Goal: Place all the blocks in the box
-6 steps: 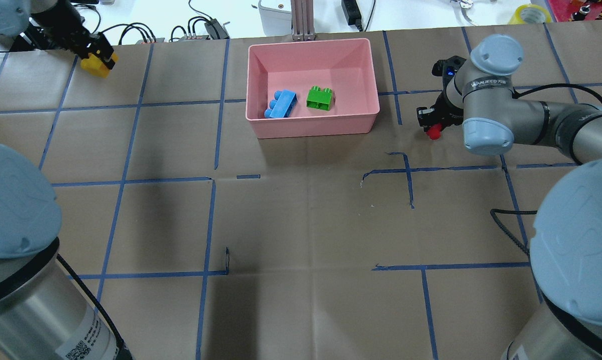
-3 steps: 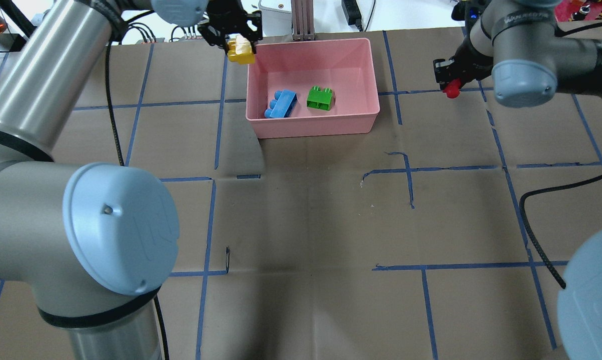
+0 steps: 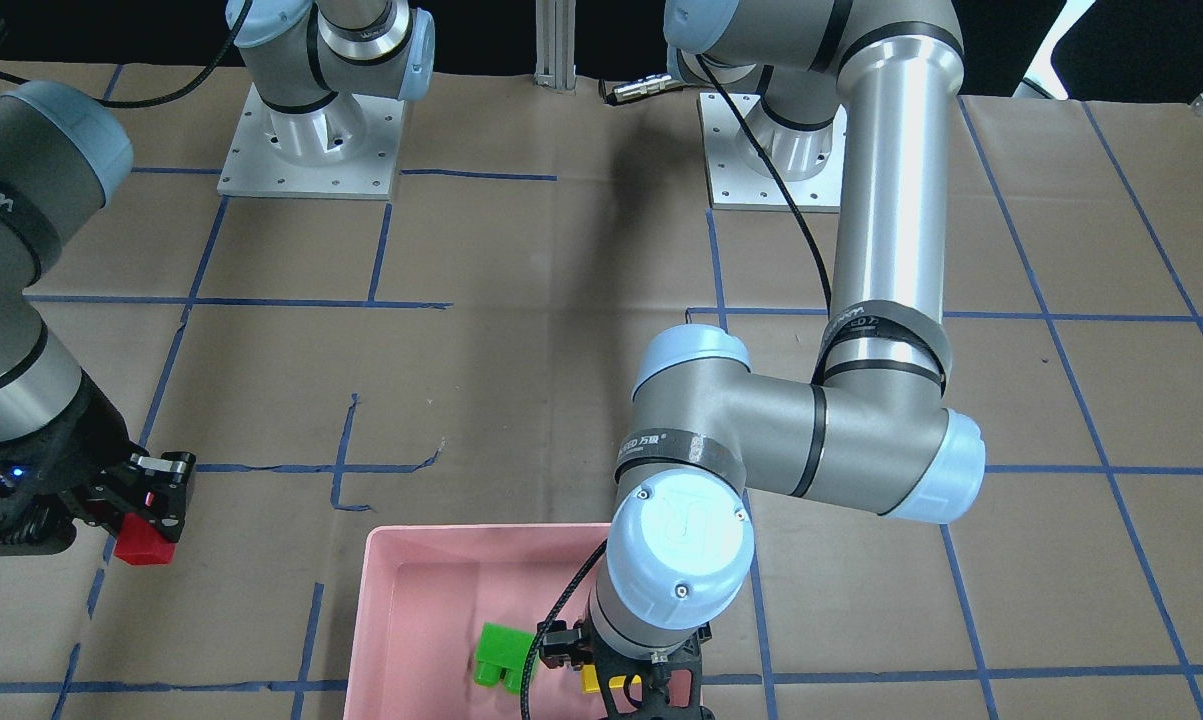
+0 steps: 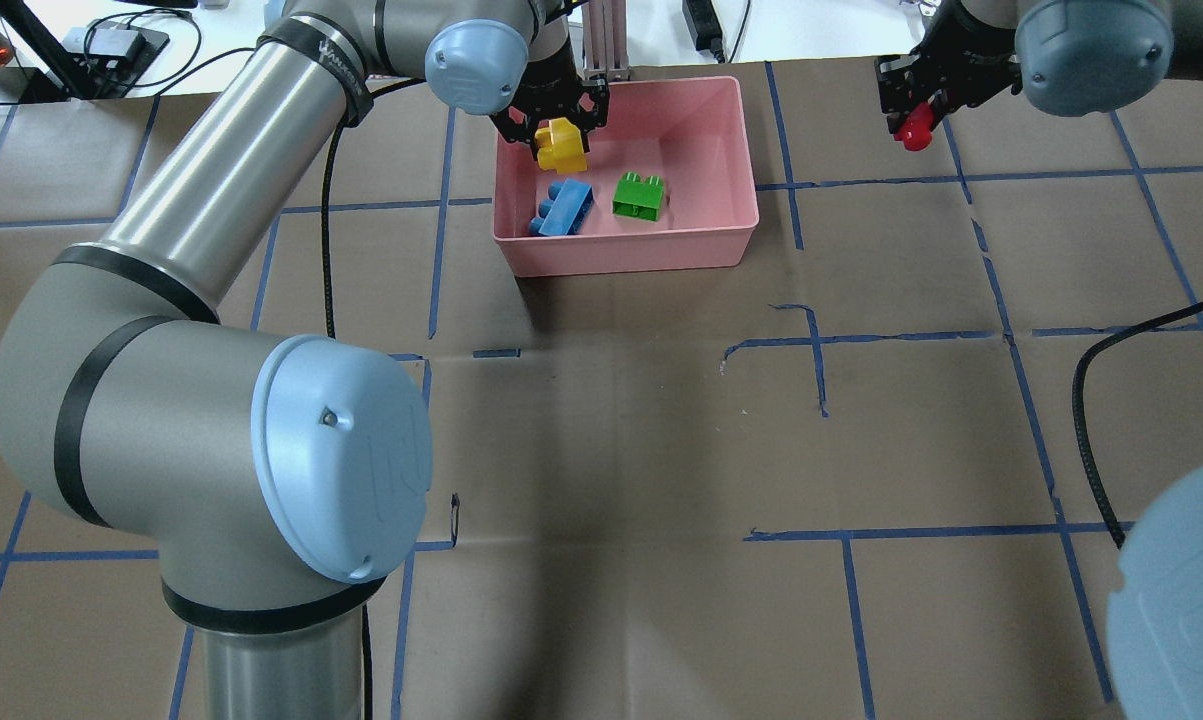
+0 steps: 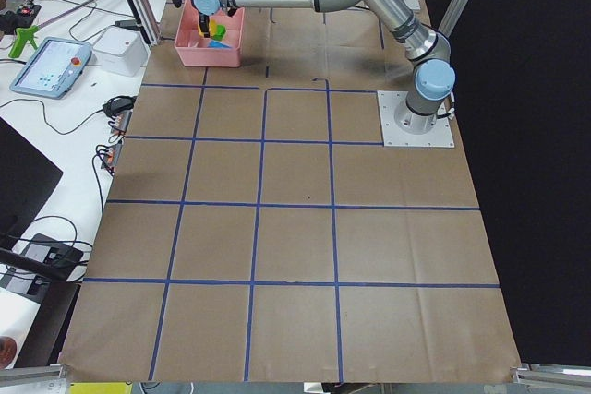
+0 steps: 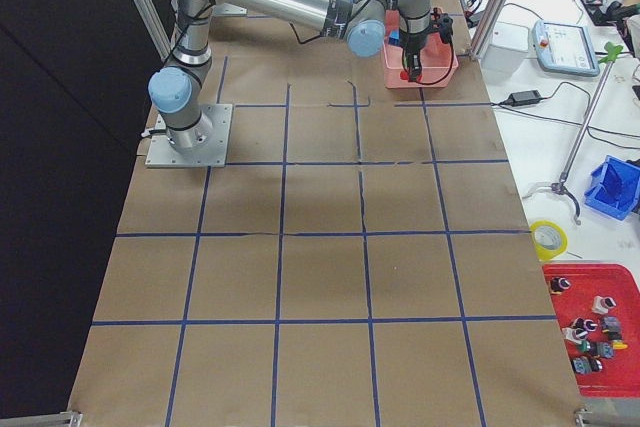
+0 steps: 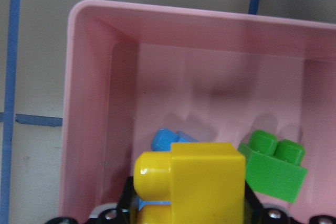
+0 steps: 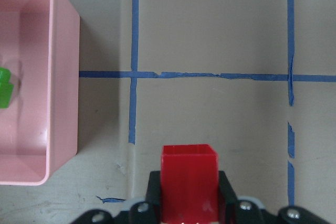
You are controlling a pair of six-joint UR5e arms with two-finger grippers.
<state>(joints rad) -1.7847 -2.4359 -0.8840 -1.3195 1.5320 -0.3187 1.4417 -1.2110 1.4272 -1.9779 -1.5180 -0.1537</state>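
The pink box [image 4: 631, 255] stands at the far middle of the table. The light-blue brick [image 4: 562, 208] and the green brick [image 4: 640, 195] lie inside it. My left gripper [image 4: 559, 132] is letting go of the yellow brick [image 4: 561, 146] over the box's far left part, above the blue brick. The left wrist view shows the yellow brick [image 7: 194, 182] above the blue brick [image 7: 168, 139] and the green brick [image 7: 273, 166]. My right gripper [image 4: 916, 115] is shut on the red brick [image 4: 914, 128], in the air to the right of the box, outside it [image 8: 189, 179].
An aluminium post [image 4: 601, 40], a white device and cables stand just behind the box at the table's far edge. A black cable [image 4: 1091, 400] hangs over the right side. Blue tape lines cross the brown table cover.
My left gripper has swung right with the yellow brick, from the far left of the table to over the box. My right gripper has lifted the red brick higher.
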